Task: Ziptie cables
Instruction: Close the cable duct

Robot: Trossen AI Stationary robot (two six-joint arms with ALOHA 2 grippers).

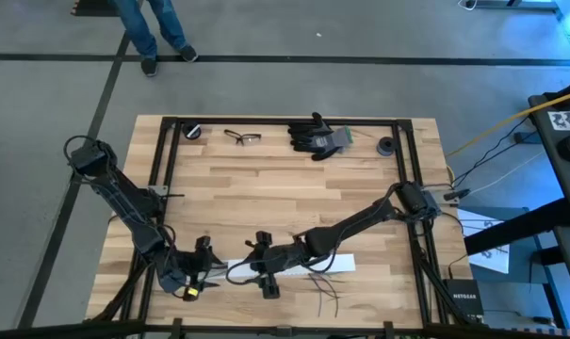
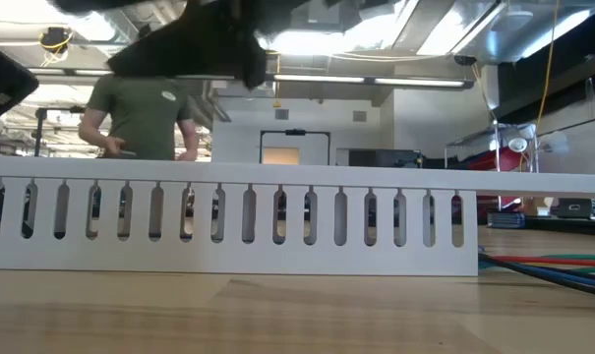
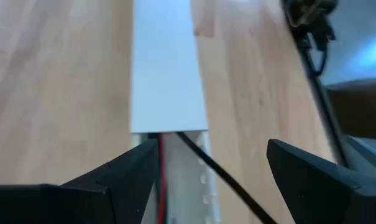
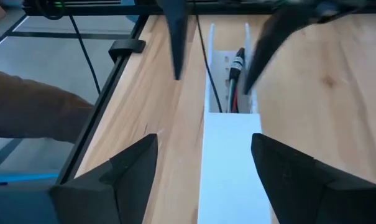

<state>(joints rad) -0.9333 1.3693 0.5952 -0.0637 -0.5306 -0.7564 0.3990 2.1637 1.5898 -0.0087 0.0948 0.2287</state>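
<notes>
A white slotted duct (image 1: 299, 265) lies flat near the table's front edge, its cover (image 3: 166, 62) closing most of it. The cables (image 4: 236, 81), black and red, lie in its uncovered left end. More thin wires (image 1: 324, 288) splay on the wood beside the duct, and coloured cables (image 2: 558, 265) leave its right end. My left gripper (image 3: 212, 171) stands open over the duct's uncovered left end, facing along it. Facing it, my right gripper (image 4: 203, 165) is open over the covered part, one finger on each side. Neither touches the duct.
Safety glasses (image 1: 242, 137), black gloves (image 1: 317, 137) and two dark rolls (image 1: 192, 132) (image 1: 387, 146) lie along the far edge. A black frame rail (image 1: 162, 188) runs down each side. A person (image 2: 145, 113) stands beyond the table.
</notes>
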